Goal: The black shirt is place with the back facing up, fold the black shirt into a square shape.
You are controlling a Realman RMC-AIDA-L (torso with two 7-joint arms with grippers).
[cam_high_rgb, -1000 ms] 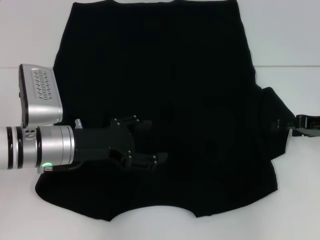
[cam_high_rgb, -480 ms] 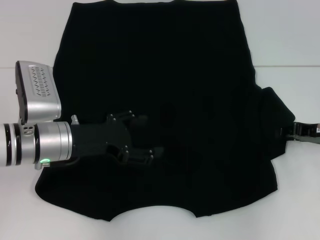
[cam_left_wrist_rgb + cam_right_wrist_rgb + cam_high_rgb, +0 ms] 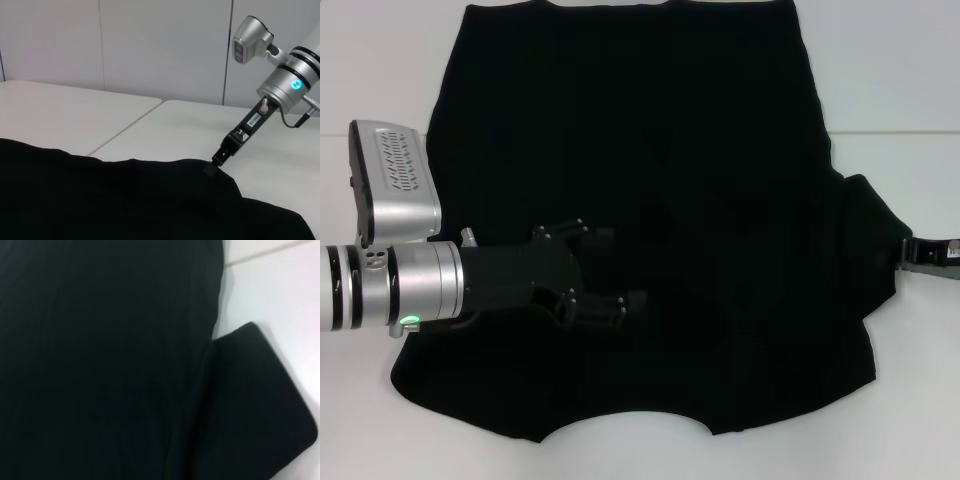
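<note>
The black shirt (image 3: 660, 190) lies spread flat on the white desk (image 3: 895, 90) and covers most of it, its plain side up. Its straight hem runs along the far edge and its curved neckline sits at the near edge. The right sleeve (image 3: 868, 245) sticks out to the right, while the left side appears folded in over the body, though black on black makes that fold hard to read.

The left claw (image 3: 610, 270) reaches in from the left, low over the near-left part of the shirt. Its black fingers (image 3: 625, 303) stand apart, released, with no cloth between them. Its silver wrist and camera housing (image 3: 392, 185) sit over the left border of the garment.

The right claw (image 3: 211, 168) is at the right edge of the scene, at the outer tip of the right sleeve. In the left wrist view its slim black end meets the cloth edge there, and it is closing on the fabric. The right wrist view shows the sleeve (image 3: 255, 405) lying flat on the desk beside the shirt's body.
</note>
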